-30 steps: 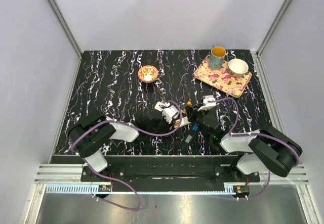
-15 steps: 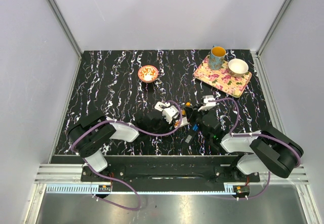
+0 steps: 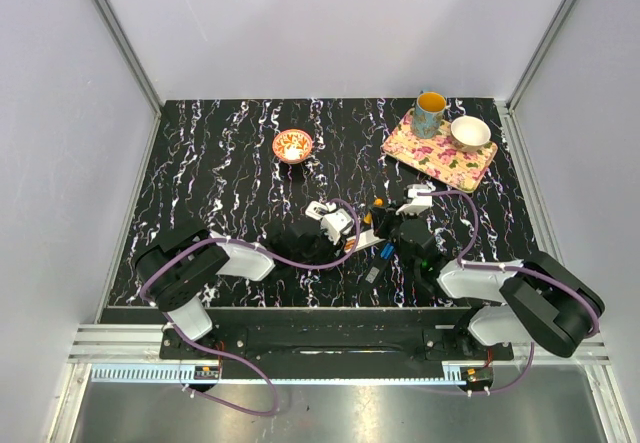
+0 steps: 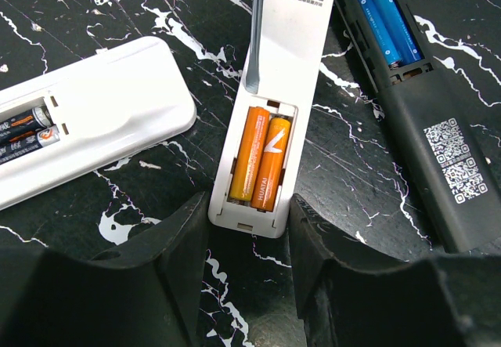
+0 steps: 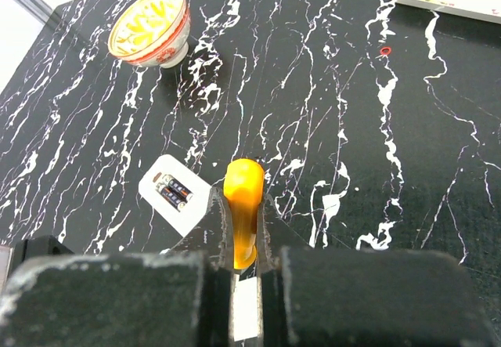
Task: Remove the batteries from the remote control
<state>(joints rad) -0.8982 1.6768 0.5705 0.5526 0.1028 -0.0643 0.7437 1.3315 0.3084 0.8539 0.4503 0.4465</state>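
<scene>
The white remote control (image 4: pixel 293 41) lies face down with its compartment open, and two orange batteries (image 4: pixel 261 159) sit side by side inside. My left gripper (image 4: pixel 249 212) is shut on the remote's near end, one finger on each side. My right gripper (image 5: pixel 241 200) is shut on the orange handle of a screwdriver (image 5: pixel 243 194). The screwdriver's metal blade (image 4: pixel 252 49) comes down along the remote, and its tip rests at the far edge of the compartment. In the top view both grippers meet mid-table, left gripper (image 3: pixel 348 231) and right gripper (image 3: pixel 388 223).
A second white remote (image 4: pixel 94 128) with dark cells lies to the left. A black remote (image 4: pixel 423 104) with blue cells lies to the right. A small patterned bowl (image 3: pixel 293 145) stands further back. A floral tray (image 3: pixel 440 155) holding a mug (image 3: pixel 430 113) and a white bowl (image 3: pixel 470 133) is at back right.
The right wrist has shifted slightly to the right with the screwdriver. The left gripper still holds the white remote in the same place.
</scene>
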